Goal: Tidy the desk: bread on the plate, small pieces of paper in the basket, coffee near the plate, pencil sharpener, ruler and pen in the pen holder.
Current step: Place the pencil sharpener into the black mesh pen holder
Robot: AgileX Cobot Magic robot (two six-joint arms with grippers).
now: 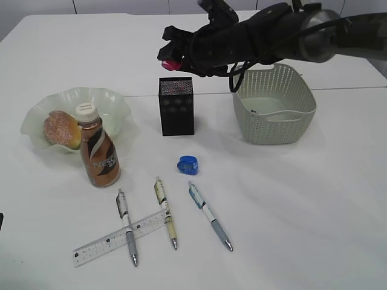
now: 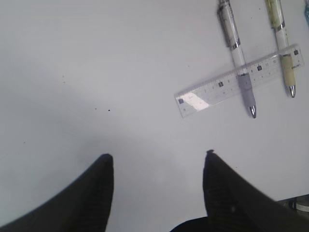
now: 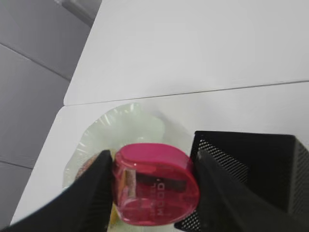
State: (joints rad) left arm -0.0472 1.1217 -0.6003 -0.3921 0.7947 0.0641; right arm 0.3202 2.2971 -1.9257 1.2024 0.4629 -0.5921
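Pink oval plastic pencil sharpener sits clamped between the two dark fingers of the right hand, which hangs above the black square metal-mesh pen holder. In the exterior view the sharpener shows as a pink spot just over the holder's open top, toward its left rim. Judged from this, the drop turns on whether the sharpener stands over the opening or over the rim; a short shift toward the holder's middle looks prudent.

Right wrist view adds what the exterior cannot: the sharpener's long axis runs across the fingers, holder mouth lying to its right, pale green ruffled glass plate behind.

Left hand is open and empty, low over bare white desk, near the clear plastic ruler.
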